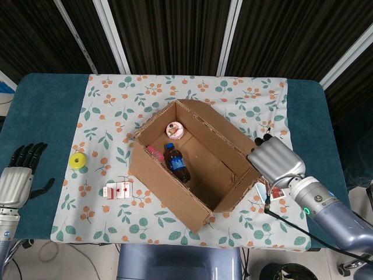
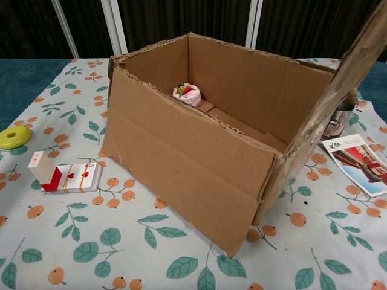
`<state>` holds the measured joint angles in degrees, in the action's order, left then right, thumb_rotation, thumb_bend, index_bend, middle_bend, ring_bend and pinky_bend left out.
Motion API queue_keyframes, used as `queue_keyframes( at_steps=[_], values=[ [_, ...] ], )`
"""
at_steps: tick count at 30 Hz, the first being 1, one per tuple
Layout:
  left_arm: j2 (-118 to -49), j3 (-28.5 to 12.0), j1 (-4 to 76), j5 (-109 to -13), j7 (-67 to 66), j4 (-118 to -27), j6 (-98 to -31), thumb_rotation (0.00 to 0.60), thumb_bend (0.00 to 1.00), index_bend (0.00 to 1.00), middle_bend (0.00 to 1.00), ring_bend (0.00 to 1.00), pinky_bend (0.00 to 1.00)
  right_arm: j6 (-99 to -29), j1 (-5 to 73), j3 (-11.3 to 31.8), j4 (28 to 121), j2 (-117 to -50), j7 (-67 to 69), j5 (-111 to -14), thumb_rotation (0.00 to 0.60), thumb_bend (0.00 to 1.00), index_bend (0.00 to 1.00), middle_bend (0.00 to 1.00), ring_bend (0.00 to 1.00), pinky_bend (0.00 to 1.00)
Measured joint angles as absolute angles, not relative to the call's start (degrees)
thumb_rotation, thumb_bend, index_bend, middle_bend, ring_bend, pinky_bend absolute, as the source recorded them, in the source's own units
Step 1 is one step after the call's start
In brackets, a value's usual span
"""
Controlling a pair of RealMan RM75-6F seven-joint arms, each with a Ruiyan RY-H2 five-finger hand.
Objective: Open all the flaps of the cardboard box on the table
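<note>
The box (image 1: 189, 166) sits near the middle of the desk (image 1: 52, 111) on a flower-print cloth (image 1: 245, 93), turned at an angle, its top open. The flap (image 1: 239, 186) at its right end leans outward, short of lying flat; the chest view shows it as a raised slanted edge at the right border. The right hand (image 1: 274, 160) is at the outer side of that flap, back of the hand upward; whether its fingers pinch the edge or only rest against it cannot be told. The left hand (image 1: 20, 175) holds nothing, fingers apart, over the desk's left edge, well apart from the box.

Risks, as judged:
- The flap may spring back upright if freed before it is folded fully down; the cardboard looks stiff and creased.
- Further outward pull could drag or turn the light box, since the left hand is not bracing it.
- The leaflet (image 2: 357, 163) lies just beside the flap and could be pushed or covered as the flap comes down.
- Torn edges along the rim may rip further.

Count:
- box: one
- inside it: one bottle (image 1: 176, 163), one pink-topped cake (image 1: 175, 129), one small pink item (image 1: 154, 153)
- yellow ring (image 1: 77, 160): one
- card pack (image 1: 119, 190): one
- leaflet: one
</note>
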<state>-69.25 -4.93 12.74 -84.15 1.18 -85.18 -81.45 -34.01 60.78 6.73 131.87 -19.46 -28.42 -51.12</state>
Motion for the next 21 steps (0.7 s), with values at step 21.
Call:
queue_keyframes(
  at_steps=[21],
  values=[
    [-69.4,-5.1,12.7,-84.0,0.9,-85.1,-81.4,0.6,0.26,0.06,0.09,0.03,0.05,-34.9,50.8,6.6,132.2,-18.7,-25.3,-57.7,0.6,1.0,0.6,0.51,0.28,0.29]
  ],
)
